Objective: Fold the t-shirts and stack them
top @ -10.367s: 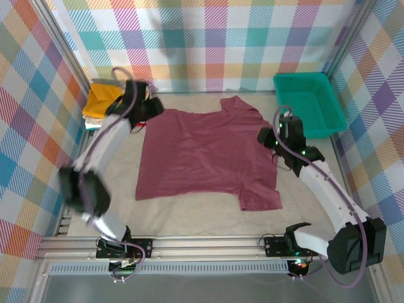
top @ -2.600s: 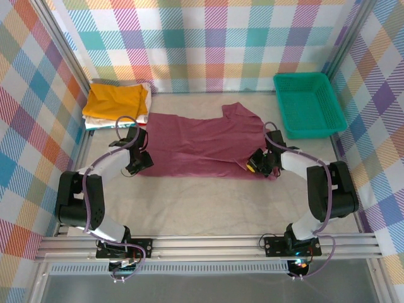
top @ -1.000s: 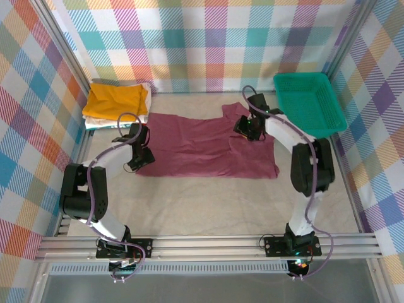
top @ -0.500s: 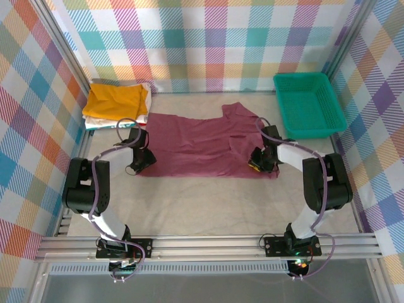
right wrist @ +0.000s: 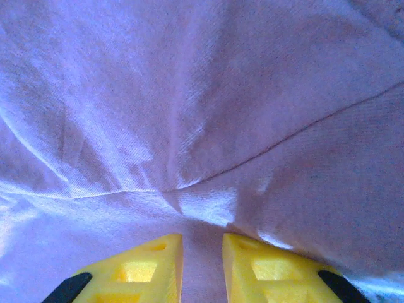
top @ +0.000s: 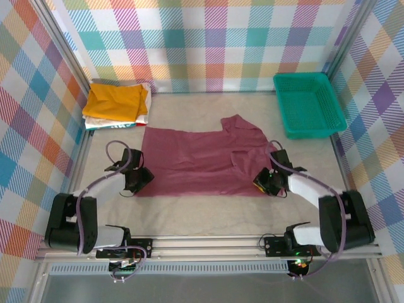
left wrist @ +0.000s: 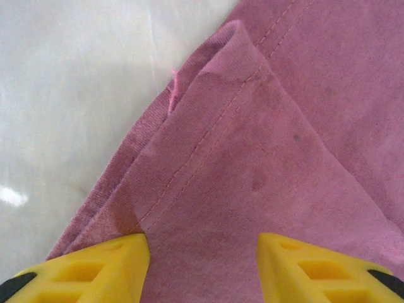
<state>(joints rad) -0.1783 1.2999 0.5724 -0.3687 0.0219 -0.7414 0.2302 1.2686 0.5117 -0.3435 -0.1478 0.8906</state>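
Folded yellow and white t-shirts (top: 117, 102) stacked at worktop (top: 202, 211) far-left corner. Left gripper (left wrist: 203, 252) half-open, tips straddling the doubled-over near-left corner of the maroon t-shirt (top: 202, 161), which lies flat mid-worktop. Right gripper (right wrist: 202, 246) narrow, pinching puckered cloth at its near-right corner. Teal basket (top: 309, 104) at far-right corner.

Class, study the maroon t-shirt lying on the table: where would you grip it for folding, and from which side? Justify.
Take the maroon t-shirt at its near-left corner, where two hemmed layers end in a point. Approach from the near-left, low over the table, probably sliding one finger beneath: its middle lies flat, offering no edge.
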